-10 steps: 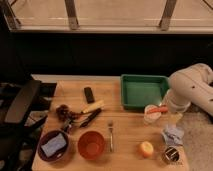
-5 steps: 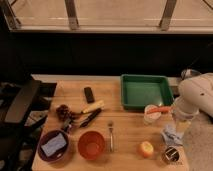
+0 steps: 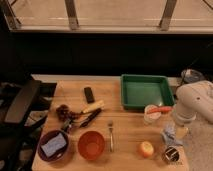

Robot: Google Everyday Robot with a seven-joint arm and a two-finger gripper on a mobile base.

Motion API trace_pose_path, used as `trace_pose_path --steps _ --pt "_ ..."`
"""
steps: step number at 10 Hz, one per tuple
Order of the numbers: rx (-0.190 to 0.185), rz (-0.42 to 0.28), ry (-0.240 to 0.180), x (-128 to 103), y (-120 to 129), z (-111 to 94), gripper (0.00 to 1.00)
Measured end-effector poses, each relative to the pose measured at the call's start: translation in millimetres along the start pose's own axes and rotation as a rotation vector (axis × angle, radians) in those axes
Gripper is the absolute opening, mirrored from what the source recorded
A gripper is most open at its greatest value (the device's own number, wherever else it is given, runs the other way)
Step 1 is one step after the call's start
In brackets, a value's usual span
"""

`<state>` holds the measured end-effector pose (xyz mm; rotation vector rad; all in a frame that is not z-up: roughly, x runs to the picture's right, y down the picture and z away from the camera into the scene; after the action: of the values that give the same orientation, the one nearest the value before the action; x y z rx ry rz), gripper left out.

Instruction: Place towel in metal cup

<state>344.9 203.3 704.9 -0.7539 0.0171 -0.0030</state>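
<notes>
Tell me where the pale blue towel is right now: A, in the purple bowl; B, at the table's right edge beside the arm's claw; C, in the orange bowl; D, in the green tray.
B: the towel sits bunched at the right edge of the table, right at the claw, just behind the metal cup and not in it.

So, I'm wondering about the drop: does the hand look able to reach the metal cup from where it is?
Probably yes. The hand is at the towel near a corner of the table, and the metal cup stands close by with nothing between them; the round fruit lies off to one side.
</notes>
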Motion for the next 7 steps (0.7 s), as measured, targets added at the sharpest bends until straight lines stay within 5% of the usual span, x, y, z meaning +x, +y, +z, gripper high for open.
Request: trace_pose_path --steps 3,7 --pt "-0.037 -0.01 -0.018 -4.1 5.6 7.7 0.62" --pt "-0.085 -0.046 -0.035 -16.6 9.8 15.8 0.2"
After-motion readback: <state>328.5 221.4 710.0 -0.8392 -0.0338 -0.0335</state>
